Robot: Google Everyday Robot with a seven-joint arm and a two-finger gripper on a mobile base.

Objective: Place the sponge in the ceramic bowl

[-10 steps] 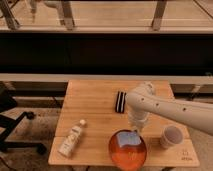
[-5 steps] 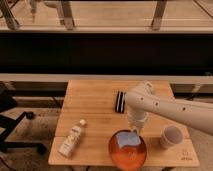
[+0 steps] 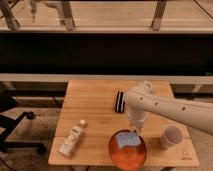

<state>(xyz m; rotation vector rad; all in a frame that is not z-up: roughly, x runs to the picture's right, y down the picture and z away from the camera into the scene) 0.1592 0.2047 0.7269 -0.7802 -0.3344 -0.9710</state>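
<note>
Sponge (image 3: 128, 139) inside ceramic bowl (image 3: 124, 158) beneath pincer (image 3: 135, 130), grip impossible to tell, cup (image 3: 171, 136) nearby.

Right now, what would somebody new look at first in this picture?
Probably the big, glossy orange-red ceramic bowl near the front edge of the wooden table, with the small light-blue sponge at its back side. Right above the sponge hangs the gripper of the long white robot arm reaching in from the right.

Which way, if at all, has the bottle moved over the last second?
No. The bottle lies in the same spot by the table's near left corner. The gripper hangs over the bowl, right by the sponge.
</note>
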